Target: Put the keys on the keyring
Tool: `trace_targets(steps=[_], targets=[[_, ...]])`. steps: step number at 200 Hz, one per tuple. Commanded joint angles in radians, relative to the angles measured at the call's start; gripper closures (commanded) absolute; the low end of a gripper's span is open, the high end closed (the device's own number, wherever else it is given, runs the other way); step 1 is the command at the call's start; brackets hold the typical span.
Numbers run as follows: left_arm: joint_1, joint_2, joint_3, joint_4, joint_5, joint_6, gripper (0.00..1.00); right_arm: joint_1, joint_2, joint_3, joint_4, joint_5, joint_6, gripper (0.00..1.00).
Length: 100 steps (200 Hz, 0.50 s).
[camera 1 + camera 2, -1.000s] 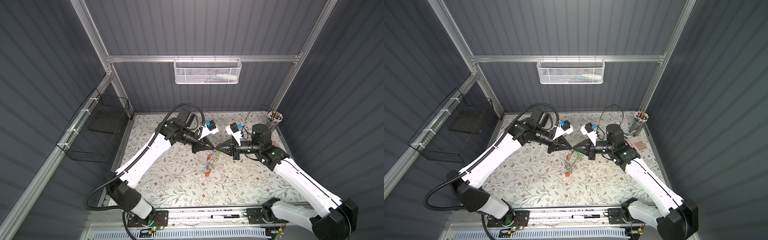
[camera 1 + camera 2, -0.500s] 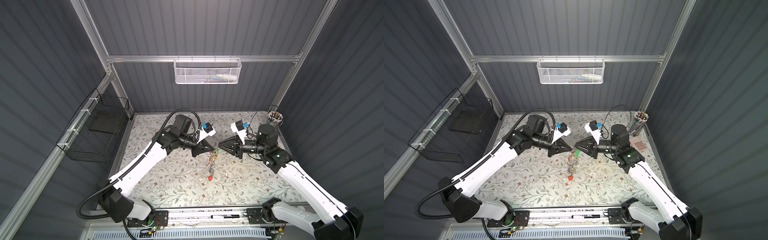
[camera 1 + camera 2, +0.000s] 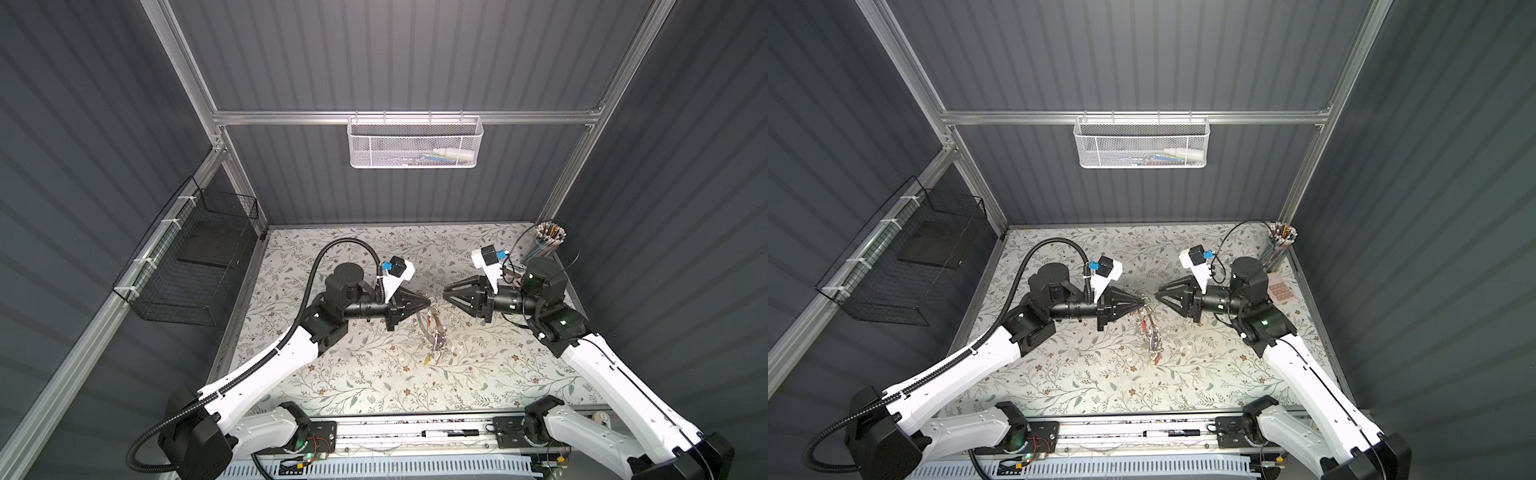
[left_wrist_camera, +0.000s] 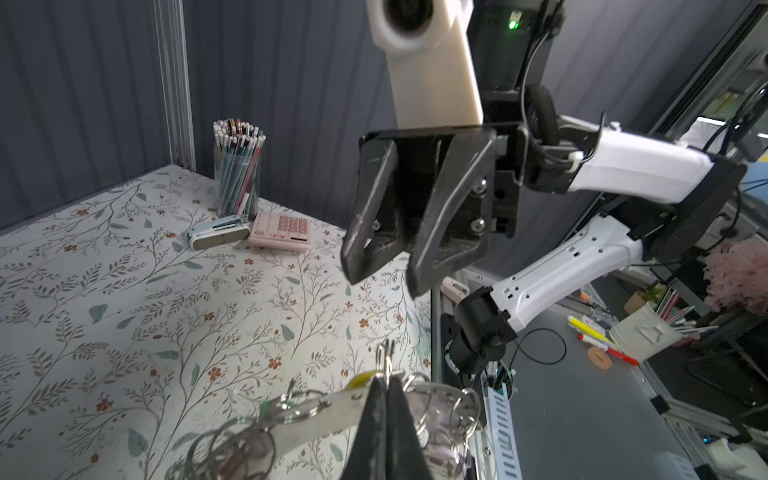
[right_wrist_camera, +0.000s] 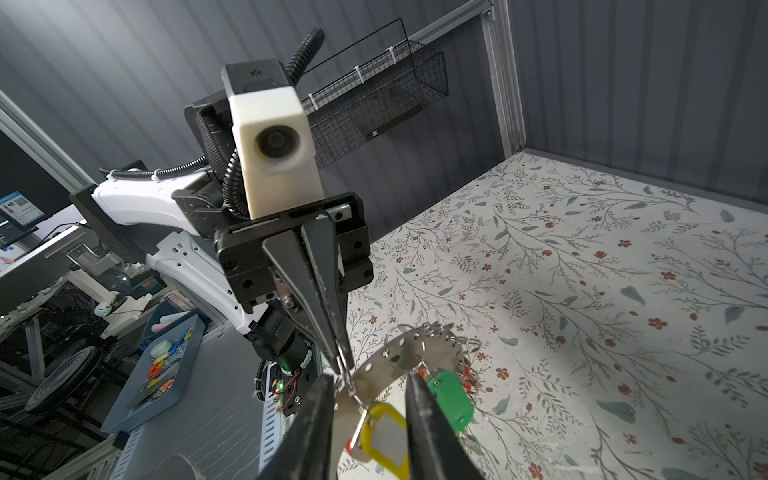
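Note:
My left gripper (image 4: pixel 387 380) is shut on the keyring (image 4: pixel 328 415), a flat grey metal hoop, and a small split ring pokes out past its tips. In both top views the keyring (image 3: pixel 432 328) (image 3: pixel 1150 328) hangs from the left gripper (image 3: pixel 428 302) (image 3: pixel 1142 302) above the mat. Keys dangle from it, one with a yellow tag (image 5: pixel 384 432) and one with a green tag (image 5: pixel 451 399). My right gripper (image 3: pixel 445 296) (image 4: pixel 384 280) (image 5: pixel 369 379) stands open a short way right of the hoop, holding nothing.
A pencil cup (image 4: pixel 237 178), a pink calculator (image 4: pixel 282 230) and a stapler (image 4: pixel 216 235) sit in the far right corner of the floral mat (image 3: pixel 374 374). A white mesh basket (image 3: pixel 414 143) hangs on the back wall. A black wire basket (image 3: pixel 195 266) is on the left wall.
The right gripper has opened and drawn back to the right, away from the keyring. The left gripper still holds the keyring, which now hangs from it alone.

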Motion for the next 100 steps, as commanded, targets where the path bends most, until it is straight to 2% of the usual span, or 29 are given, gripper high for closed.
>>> trace_targets(steps=[1, 61, 100], targets=[[-0.010, -0.038, -0.048, 0.277, -0.063, -0.122, 1.00, 0.006, 0.011, 0.021, 0.026, -0.037, 0.020, 0.68], [-0.024, -0.048, -0.136, 0.463, -0.124, -0.190, 1.00, 0.031, 0.052, 0.052, 0.038, -0.050, 0.014, 0.68], [-0.028, -0.026, -0.156, 0.542, -0.135, -0.212, 1.00, 0.038, 0.072, 0.069, 0.034, -0.031, 0.000, 0.73]])
